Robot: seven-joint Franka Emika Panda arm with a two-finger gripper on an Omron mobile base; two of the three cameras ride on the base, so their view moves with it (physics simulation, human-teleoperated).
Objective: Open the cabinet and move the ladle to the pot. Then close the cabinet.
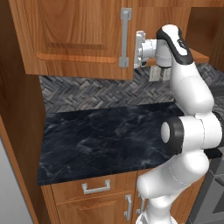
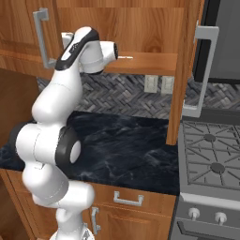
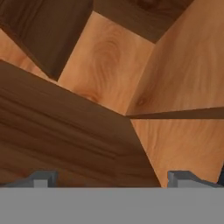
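Cabinet (image 2: 140,33) is hanging on the wall above the dark marble surface (image 1: 105,135). Its right door (image 2: 185,70) is standing swung out toward the stove (image 2: 211,159), edge-on in the right base view, with its long silver handle (image 2: 204,70) facing the stove side. Left door (image 1: 74,35) is standing partly open, its silver bar handle (image 1: 124,37) running vertically near the door's inner edge. Inside of the opening, bare wood back panel and bottom board are showing; a thin pale object (image 2: 124,57) is lying at the board's front edge just beside the wrist, too small to identify.

Gripper (image 3: 113,177) is reaching into the open cabinet, just right of the partly open left door's handle in the left base view. In the hand view the two dark fingertips (image 3: 41,178) are standing far apart with nothing between them: jaws wide apart, holding nothing. Ahead of them, wood panels are meeting at a corner with a shelf edge (image 3: 175,113) crossing.

Below the cabinet: herringbone tile backsplash (image 2: 117,93) with two wall outlets (image 2: 158,84). Base drawers (image 1: 96,187) are sitting shut under the surface.
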